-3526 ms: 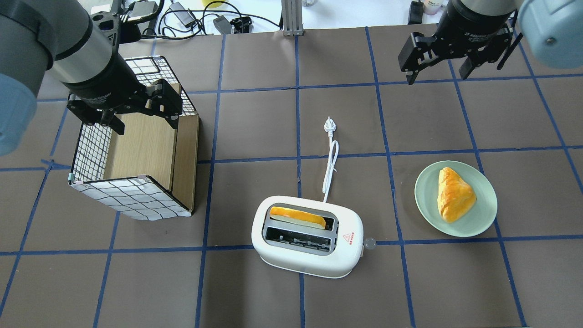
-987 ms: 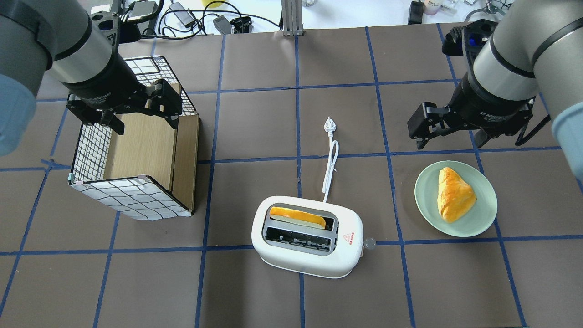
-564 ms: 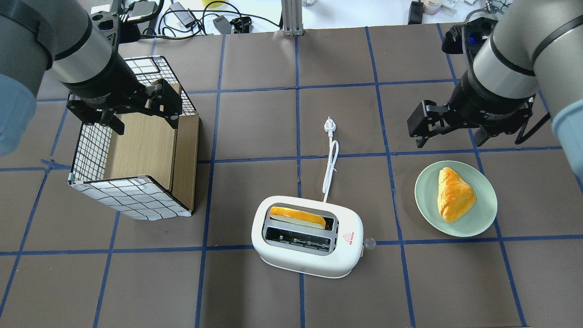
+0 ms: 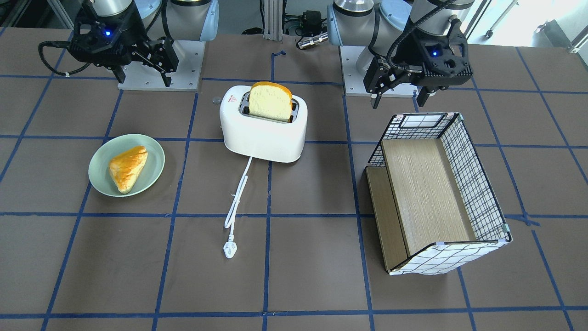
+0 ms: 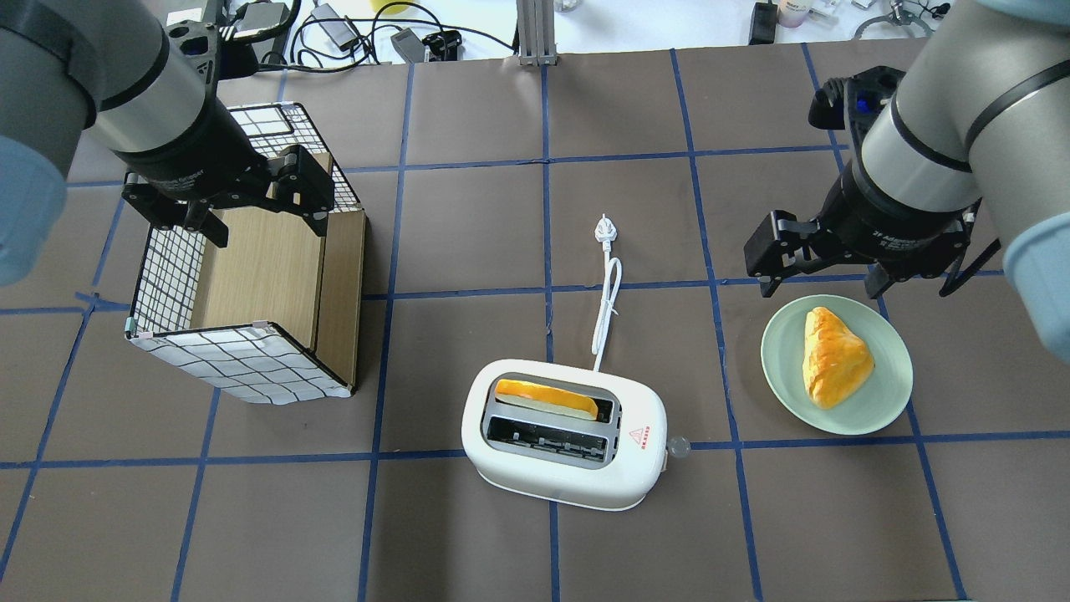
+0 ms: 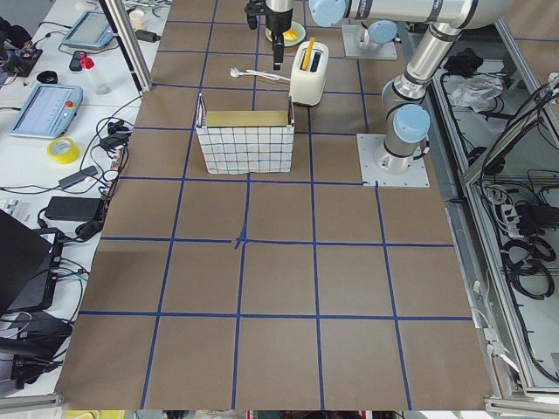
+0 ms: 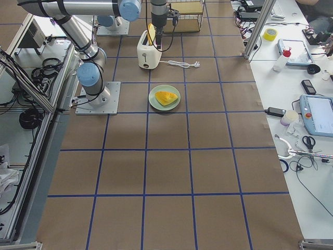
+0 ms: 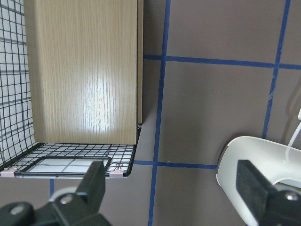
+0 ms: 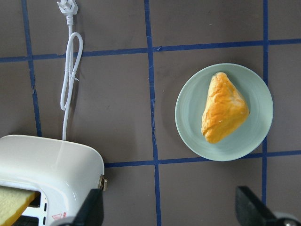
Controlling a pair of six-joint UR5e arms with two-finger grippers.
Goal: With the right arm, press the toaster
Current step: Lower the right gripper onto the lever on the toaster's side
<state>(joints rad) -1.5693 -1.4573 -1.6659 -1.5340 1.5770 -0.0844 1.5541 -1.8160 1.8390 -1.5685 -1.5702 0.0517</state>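
The white two-slot toaster (image 5: 564, 468) stands near the table's front centre, with a slice of toast (image 5: 547, 399) upright in its far slot. Its side lever knob (image 5: 679, 446) points toward the plate. Its cord (image 5: 606, 301) runs away to the plug (image 5: 603, 230). My right gripper (image 5: 823, 280) is open and empty, hovering just beyond the plate, right of and behind the toaster. The right wrist view shows the toaster's end (image 9: 47, 174) at lower left. My left gripper (image 5: 267, 226) is open and empty over the basket. The toaster also shows in the front-facing view (image 4: 264, 133).
A green plate (image 5: 777, 368) with a golden pastry (image 5: 832, 355) sits right of the toaster, under the right gripper's near side. A grid-patterned basket (image 5: 234, 364) with a wooden inside lies tipped at the left. Cables and devices lie beyond the table's far edge.
My right arm has come from the far right corner toward the near side and lower, now at the plate's far edge. The left arm, toaster and toast have not moved.
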